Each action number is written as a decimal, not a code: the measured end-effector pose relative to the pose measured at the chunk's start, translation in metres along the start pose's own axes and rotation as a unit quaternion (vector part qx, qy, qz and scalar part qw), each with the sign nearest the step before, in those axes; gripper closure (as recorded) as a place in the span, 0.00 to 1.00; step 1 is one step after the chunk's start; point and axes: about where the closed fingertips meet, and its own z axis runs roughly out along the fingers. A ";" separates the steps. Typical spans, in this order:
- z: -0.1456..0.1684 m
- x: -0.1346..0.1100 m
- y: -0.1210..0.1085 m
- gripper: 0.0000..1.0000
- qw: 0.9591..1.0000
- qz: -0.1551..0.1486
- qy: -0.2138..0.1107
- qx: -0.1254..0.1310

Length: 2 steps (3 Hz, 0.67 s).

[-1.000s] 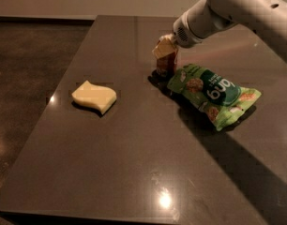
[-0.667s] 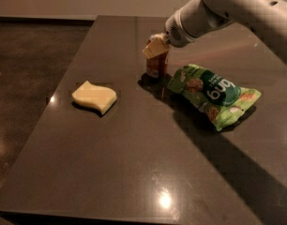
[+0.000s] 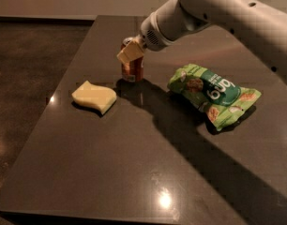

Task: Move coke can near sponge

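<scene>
Coke can (image 3: 132, 69) stands upright toward the far side of the dark table (image 3: 134, 172), its reddish-brown side showing no lettering that can be read. The claw (image 3: 131, 53), at the end of the white arm (image 3: 214, 8) reaching in from the upper right, is clenched on the can's top part, pale fingers (image 3: 127, 55) lying across its silver rim. Whether the base rests on the table cannot be told. The sponge (image 3: 94, 96), pale yellow with wavy edges, lies flat near the can to its front left, apart from it. A crinkled green snack bag (image 3: 214, 93) lies to the right; its white lettering on a dark green patch is not clearly legible.
</scene>
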 end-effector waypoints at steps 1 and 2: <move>0.013 -0.007 0.020 0.84 1.000 -0.015 -0.003 -0.018; 0.022 -0.013 0.036 0.60 0.999 -0.028 -0.005 -0.031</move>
